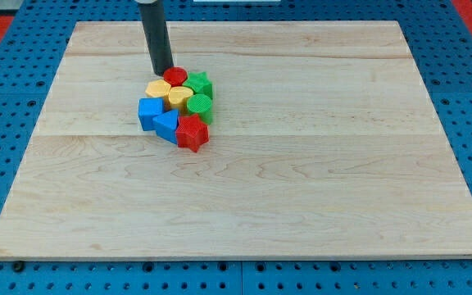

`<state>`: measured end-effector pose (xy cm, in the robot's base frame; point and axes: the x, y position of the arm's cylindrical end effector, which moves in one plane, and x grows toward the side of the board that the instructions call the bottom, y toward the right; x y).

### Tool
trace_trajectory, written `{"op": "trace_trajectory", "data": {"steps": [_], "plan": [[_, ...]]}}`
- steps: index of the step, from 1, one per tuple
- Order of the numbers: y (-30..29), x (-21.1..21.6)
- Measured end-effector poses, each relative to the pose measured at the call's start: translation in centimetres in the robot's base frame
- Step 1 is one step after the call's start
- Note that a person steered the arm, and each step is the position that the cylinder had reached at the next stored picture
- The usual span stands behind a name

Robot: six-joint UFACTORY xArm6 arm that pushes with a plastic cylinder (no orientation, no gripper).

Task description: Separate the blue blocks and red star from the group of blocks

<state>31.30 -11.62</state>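
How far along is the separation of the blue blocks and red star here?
Nothing looks done: the blue cube, blue triangle and red star are packed against the yellow blocks and green blocks. In hand: my tip stands at the cluster's top edge, beside the red cylinder. Left: pushing all three target blocks clear of the group.

You will find no legible text, label, brand, number or sign anywhere in this view. The board (pixel 301 188) shows bare wood grain only, and the blocks clustered on it carry plain coloured faces with no marking you could read. The blue pegboard (pixel 6 123) around the board shows only rows of holes, and the rod bears no lettering.
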Motion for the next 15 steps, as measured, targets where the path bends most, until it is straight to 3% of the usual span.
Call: {"op": "trace_trajectory", "data": {"steps": [2, 3, 5, 6, 8, 10, 13, 15], "plan": [[-3.0, -3.7], [-9.6, -3.0], [-11.1, 4.0], [-9.0, 7.2], [0.9, 11.5], [9.8, 13.9], [5.8, 12.8], [12.2, 12.0]]}}
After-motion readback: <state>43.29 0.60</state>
